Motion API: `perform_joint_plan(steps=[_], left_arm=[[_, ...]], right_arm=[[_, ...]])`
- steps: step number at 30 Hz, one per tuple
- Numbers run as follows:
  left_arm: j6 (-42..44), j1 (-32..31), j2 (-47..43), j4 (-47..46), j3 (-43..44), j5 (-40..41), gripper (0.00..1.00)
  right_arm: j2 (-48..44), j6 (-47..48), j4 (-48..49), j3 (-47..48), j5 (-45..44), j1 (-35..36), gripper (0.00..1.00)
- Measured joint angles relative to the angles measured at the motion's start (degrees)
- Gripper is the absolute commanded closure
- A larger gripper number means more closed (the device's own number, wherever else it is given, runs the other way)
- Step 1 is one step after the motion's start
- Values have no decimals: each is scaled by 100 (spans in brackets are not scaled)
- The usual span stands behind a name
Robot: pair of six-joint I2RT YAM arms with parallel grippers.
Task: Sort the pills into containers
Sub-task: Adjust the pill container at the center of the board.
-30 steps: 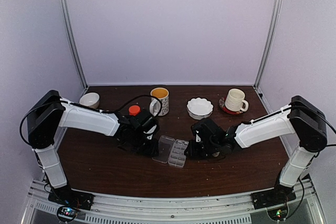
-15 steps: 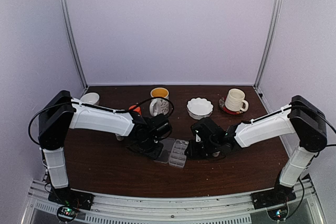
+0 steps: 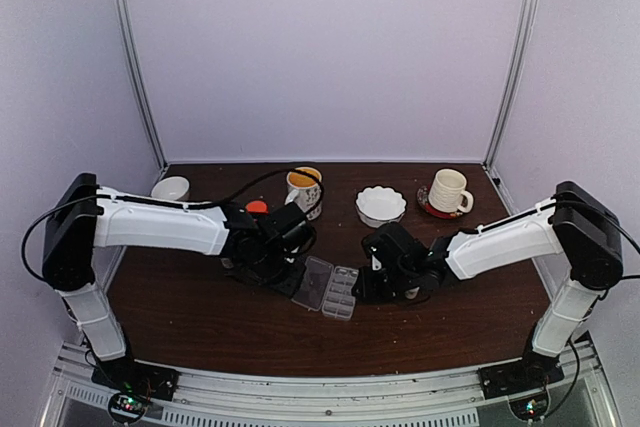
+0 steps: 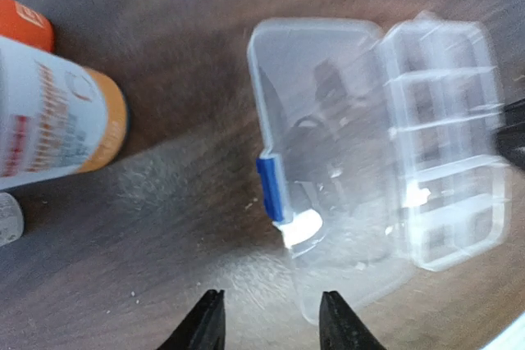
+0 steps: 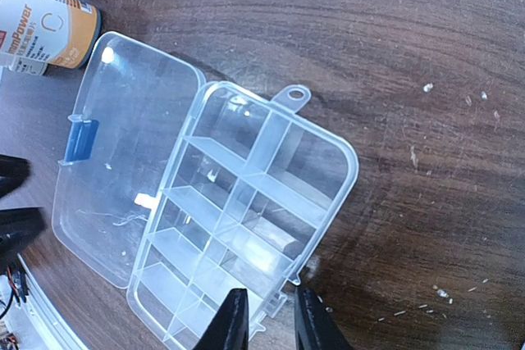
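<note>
Dark counter (image 3: pixel 190 327) from above: we see the organizer box (image 3: pixel 340 292) lying open between both arms. Left wrist: the left tool (image 4: pixel 271 321) gapes empty beside the lid (image 4: pixel 320 120). Right wrist: the right tool (image 5: pixel 269 317) narrowly pinches the box rim, steadying it, we reckon. We spot no pills.

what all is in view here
box: one, clear, lid open, table centre
bottles: three, orange and white, left of box
mug: one, patterned, yellow inside, back centre
cup: one, white, on saucer, back right
saucer: one, red, back right
scalloped bowl: one, white, back
small bowl: one, white, back left
table: one, dark brown
left gripper: black, open, left of box
right gripper: black, gripping box's edge
</note>
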State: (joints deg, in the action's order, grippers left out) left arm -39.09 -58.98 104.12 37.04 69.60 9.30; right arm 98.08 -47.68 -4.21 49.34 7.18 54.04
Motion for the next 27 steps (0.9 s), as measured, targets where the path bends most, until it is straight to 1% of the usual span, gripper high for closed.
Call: perform_joint_plan(steps=[3,7,10,17,18,19,20,21,22,23,24,25,27], left_arm=[[0,0,-501,-63,2,17,51],[0,0,-1060,-105,4,120,50],[-2,0,-1322,-103,2,236,50],[-90,24,-1996,-127,-354,748,48],[-111,55,-2127,-144,-472,796,46],[-125,96,-2249,-140,-570,835,41],[-133,146,-2347,-138,-651,868,29],[-155,234,-2461,-142,-741,896,18],[-131,326,-2551,-127,-804,938,12],[-199,417,-2645,-83,-861,1010,9],[-201,520,-2673,-63,-872,1040,7],[-210,621,-2693,-33,-872,1093,6],[-177,774,-2695,13,-872,1167,3]], right_arm=[[0,125,-131,57,-2,0,79],[-11,280,-411,251,-63,0,77],[-87,376,-568,382,-114,0,75],[-649,538,-1029,487,-282,0,72],[-776,579,-1141,516,-358,2,71],[-863,597,-1213,531,-409,4,69],[-981,632,-1331,564,-490,4,68],[-1115,680,-1429,595,-584,7,65],[-1233,713,-1502,619,-651,7,60],[-1355,756,-1585,645,-745,7,53],[-1456,778,-1626,656,-807,7,44],[-1539,807,-1639,656,-870,7,30],[-1716,890,-1655,634,-981,7,16]])
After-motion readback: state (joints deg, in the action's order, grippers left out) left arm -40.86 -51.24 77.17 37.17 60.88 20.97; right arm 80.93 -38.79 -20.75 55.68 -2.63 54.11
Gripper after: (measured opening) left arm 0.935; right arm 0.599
